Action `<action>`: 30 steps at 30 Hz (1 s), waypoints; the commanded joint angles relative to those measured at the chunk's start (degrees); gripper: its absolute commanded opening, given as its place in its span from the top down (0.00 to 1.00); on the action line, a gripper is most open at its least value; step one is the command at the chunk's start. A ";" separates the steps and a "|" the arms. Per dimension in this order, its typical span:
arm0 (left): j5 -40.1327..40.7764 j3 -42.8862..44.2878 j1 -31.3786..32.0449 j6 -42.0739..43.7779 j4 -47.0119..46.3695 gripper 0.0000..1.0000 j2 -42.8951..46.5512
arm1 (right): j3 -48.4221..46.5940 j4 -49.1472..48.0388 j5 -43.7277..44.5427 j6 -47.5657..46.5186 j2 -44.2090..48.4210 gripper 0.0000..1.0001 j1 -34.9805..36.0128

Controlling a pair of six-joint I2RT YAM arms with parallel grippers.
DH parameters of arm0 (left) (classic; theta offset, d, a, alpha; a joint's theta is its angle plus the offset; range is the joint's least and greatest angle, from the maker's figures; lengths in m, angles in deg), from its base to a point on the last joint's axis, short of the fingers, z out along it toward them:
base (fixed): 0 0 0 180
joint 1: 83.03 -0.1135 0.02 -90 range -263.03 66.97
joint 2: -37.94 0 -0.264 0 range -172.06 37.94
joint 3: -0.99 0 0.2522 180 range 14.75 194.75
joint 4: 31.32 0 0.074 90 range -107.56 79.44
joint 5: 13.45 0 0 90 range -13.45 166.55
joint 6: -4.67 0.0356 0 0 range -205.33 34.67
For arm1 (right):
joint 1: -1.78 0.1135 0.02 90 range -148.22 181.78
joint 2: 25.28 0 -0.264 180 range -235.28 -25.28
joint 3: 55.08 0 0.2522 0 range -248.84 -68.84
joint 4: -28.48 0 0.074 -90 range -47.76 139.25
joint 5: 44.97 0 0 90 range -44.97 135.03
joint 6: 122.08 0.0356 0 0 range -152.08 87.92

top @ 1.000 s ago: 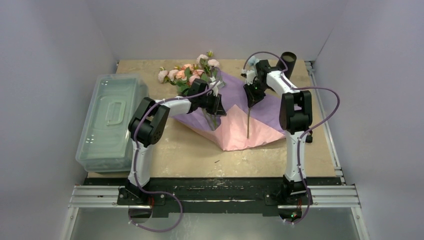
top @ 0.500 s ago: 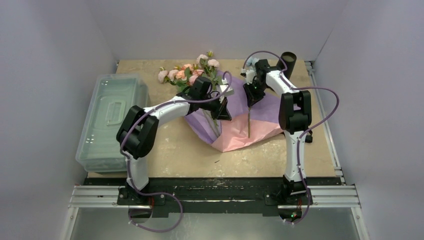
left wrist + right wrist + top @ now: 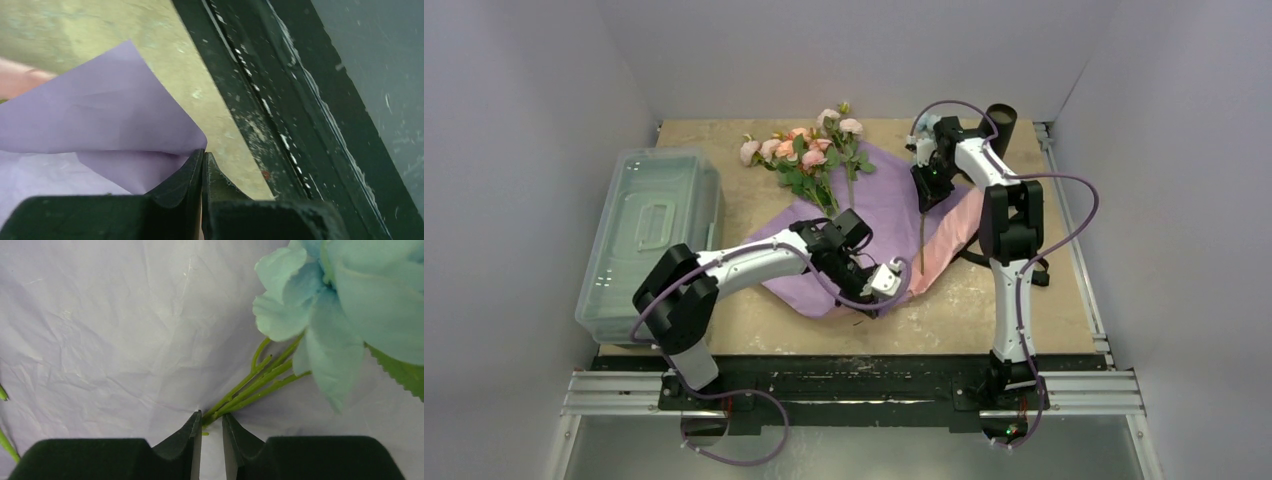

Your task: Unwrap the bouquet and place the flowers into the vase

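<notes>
Wrap's open, vase yet to be filled!
On the counter the lilac paper lies spread, left fingers clenched on its near corner. Pink flowers lie loose at the far side. The black vase stands far right, no stems showing. Right fingers grasp the blue flower by its stem.

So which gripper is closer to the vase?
Right. The right gripper holds a blue flower left of the vase at the back; the left gripper pinches lilac paper near the front edge.
</notes>
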 commanded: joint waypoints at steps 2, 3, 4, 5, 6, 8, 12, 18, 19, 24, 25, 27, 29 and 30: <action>3.83 -8.55 5.74 17.09 7.67 1.00 7.09 | -1.93 -0.98 -1.01 -0.17 -2.40 0.79 0.18; 5.17 -10.53 7.15 19.00 7.19 1.00 8.35 | -2.11 -0.89 -1.26 0.01 -2.46 0.79 0.18; 6.45 -12.32 8.45 19.78 5.66 1.00 10.07 | -2.43 -0.55 -1.57 0.12 -2.62 0.80 0.15; 7.73 -14.29 9.55 19.95 3.68 1.00 11.31 | -2.71 -0.17 -1.92 0.14 -2.79 0.80 0.12; 8.82 -16.13 10.53 20.47 1.63 1.00 12.45 | -2.93 0.22 -2.27 0.17 -2.85 0.81 0.17; 12.48 -19.54 12.83 20.61 -3.73 1.00 14.57 | -2.80 0.47 -2.69 0.19 -2.74 0.81 0.17; 15.25 -20.77 14.35 11.79 -13.19 0.83 17.65 | -1.68 0.88 -5.46 -1.00 -1.36 0.78 0.15; 4.55 -10.94 3.45 -17.32 -17.07 0.11 22.88 | -0.86 3.98 -13.08 -2.61 4.04 0.43 0.18; 4.84 -10.03 2.42 -21.08 -19.38 0.08 24.37 | -0.46 4.43 -14.21 -2.91 5.46 0.36 0.15; 1.89 -4.64 -6.42 -36.11 -29.30 0.12 23.44 | 2.49 7.06 -16.87 -6.77 13.34 0.12 -0.36; 0.69 -3.73 -8.64 -37.69 -30.41 0.14 21.60 | 3.05 7.94 -17.23 -7.80 14.57 0.10 -0.67; -0.16 -2.31 -13.39 -41.06 -33.83 0.20 17.32 | 4.04 11.52 -17.84 -12.57 16.02 0.06 -1.32; 0.74 -2.59 -15.99 -44.47 -38.92 0.20 13.90 | 5.23 17.30 -17.69 -18.20 15.90 0.05 -1.57; 2.87 -2.20 -16.14 -42.37 -37.30 0.19 12.34 | 6.16 19.28 -17.46 -20.37 15.51 0.03 -1.63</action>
